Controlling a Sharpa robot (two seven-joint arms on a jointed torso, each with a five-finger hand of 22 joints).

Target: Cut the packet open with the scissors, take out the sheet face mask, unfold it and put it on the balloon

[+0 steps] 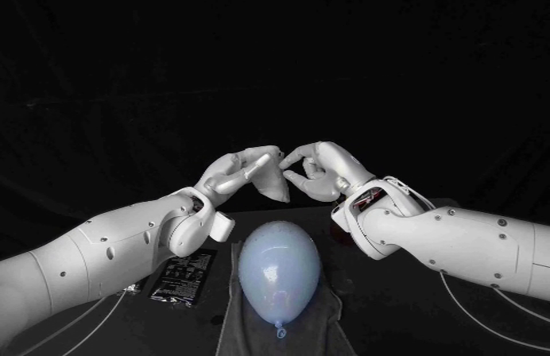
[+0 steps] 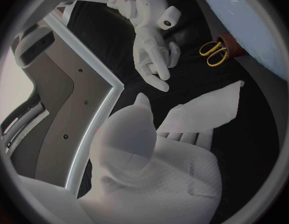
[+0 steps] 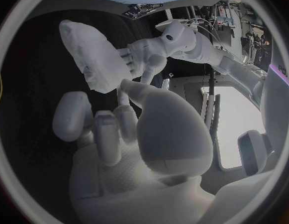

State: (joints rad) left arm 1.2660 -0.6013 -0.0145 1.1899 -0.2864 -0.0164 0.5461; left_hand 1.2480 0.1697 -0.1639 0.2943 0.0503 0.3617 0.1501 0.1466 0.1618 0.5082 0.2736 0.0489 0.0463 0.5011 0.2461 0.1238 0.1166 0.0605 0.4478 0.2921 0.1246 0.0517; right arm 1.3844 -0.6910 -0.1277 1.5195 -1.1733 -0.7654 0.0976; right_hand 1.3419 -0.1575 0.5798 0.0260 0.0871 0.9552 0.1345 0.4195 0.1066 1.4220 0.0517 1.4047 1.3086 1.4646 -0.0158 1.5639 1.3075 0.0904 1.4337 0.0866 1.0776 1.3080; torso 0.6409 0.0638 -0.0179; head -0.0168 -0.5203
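My left hand [image 1: 235, 173] is raised above the table and holds a folded white sheet mask [image 1: 273, 185], which hangs from its fingers. In the left wrist view the mask [image 2: 203, 109] sticks out past my left hand [image 2: 150, 154] as a flat white flap. My right hand [image 1: 319, 169] hovers close beside the mask with its fingers curved and nothing in them; I see a small gap between it [image 2: 150, 45] and the mask. The right wrist view shows the mask [image 3: 88, 55] held by the left hand [image 3: 141, 55]. A pale blue balloon [image 1: 279, 268] lies below both hands.
The balloon rests on a grey cloth [image 1: 235, 324] at the table's front. A black packet [image 1: 183, 276] lies flat to the left of the balloon, under my left forearm. Yellow-handled scissors [image 2: 213, 52] stand in a red-brown holder near the balloon's far side.
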